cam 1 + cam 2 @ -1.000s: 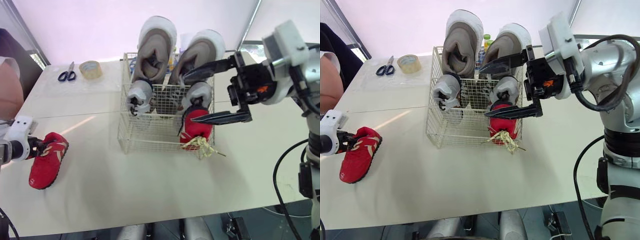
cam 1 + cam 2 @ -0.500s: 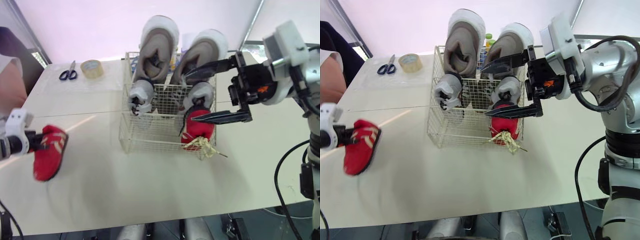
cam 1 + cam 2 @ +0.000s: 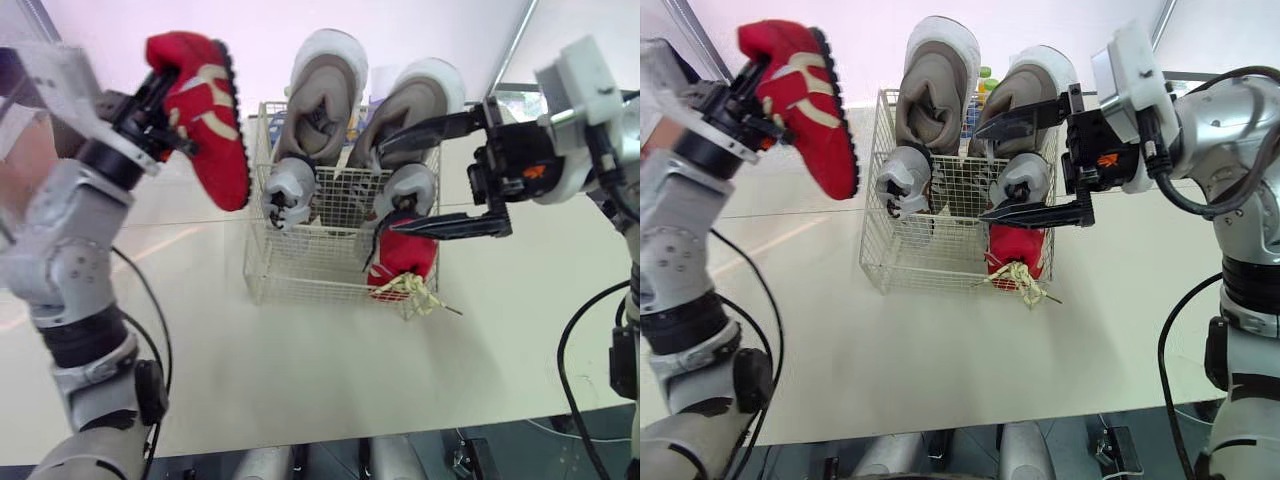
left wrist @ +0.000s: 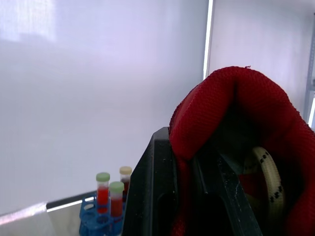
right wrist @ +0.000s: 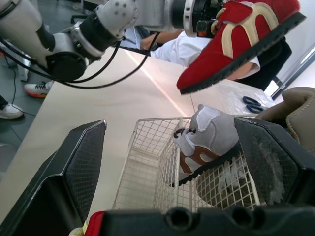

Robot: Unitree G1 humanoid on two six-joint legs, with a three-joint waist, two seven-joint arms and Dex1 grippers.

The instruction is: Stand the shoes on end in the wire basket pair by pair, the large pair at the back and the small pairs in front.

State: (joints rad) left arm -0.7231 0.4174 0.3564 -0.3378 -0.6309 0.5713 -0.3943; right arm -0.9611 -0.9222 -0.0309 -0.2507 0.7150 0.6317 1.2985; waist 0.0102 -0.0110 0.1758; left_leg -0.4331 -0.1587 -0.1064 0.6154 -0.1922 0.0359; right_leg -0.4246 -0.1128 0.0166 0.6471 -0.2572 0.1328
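Now, from the head camera, the left tool (image 3: pixel 152 95) is gripping a red shoe (image 3: pixel 208 115) by its heel. It is holding the shoe high above the worktop (image 3: pixel 300 370), toe hanging down, just left of the wire basket (image 3: pixel 262 285). Two large taupe shoes (image 3: pixel 322 90) are standing at the back of the basket and two small grey shoes (image 3: pixel 290 185) are sitting in front of them. The other red shoe (image 3: pixel 405 255) is standing at the front right, its laces spilling through the wire. The right tool (image 3: pixel 445 178) is hovering over the basket's right side, released, with its black fingers spread wide. Looking from the left wrist, two black fingers are clamping the shoe's padded collar, with a rack of sample tubes (image 4: pixel 106 209) showing beyond. Looking from the right wrist, the spread fingers are framing the basket, a grey shoe and the held red shoe above, with scissors (image 5: pixel 253 104) lying further off. The step in hand seems to be bringing this last small shoe to its mate. The next move is likely calling for swinging it over the free front left space, lowering it on end beside the other red shoe, then letting go.
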